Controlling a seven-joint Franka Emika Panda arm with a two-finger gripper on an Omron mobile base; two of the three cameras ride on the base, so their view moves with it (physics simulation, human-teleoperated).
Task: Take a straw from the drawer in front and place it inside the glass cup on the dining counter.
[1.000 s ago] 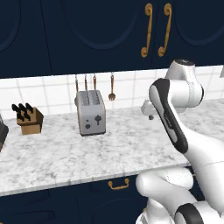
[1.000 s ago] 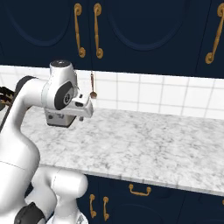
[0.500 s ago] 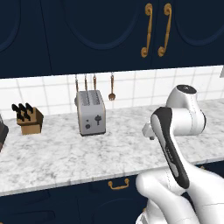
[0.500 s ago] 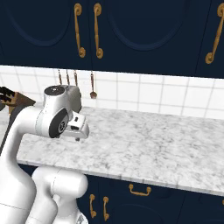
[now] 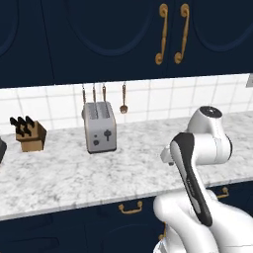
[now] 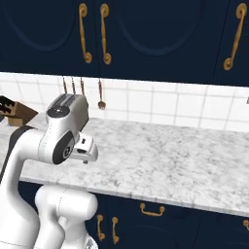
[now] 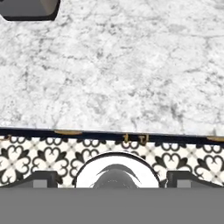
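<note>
The drawer (image 5: 130,208) is a navy front with a small brass pull under the marble worktop, and it is shut; it also shows in the right base view (image 6: 152,210). From above, its pull (image 7: 133,138) peeks out under the worktop's front edge. My gripper (image 7: 112,180) points straight down over that edge, fingers wide apart, open and holding nothing. My hand (image 6: 85,151) hangs well above the worktop near its front. The straw is hidden. The glass cup and the dining counter are out of view.
A toaster (image 5: 100,127) and a knife block (image 5: 29,136) stand at the back of the worktop (image 5: 64,173), with utensils (image 5: 123,99) hanging on the white tiles. Upper cabinets with long brass handles (image 5: 170,34) hang overhead. Patterned floor tiles (image 7: 43,157) lie below.
The arm has folded down; the hand sank back toward the front edge, still well above the worktop. The gripper stayed open. The worktop's things have not moved.
</note>
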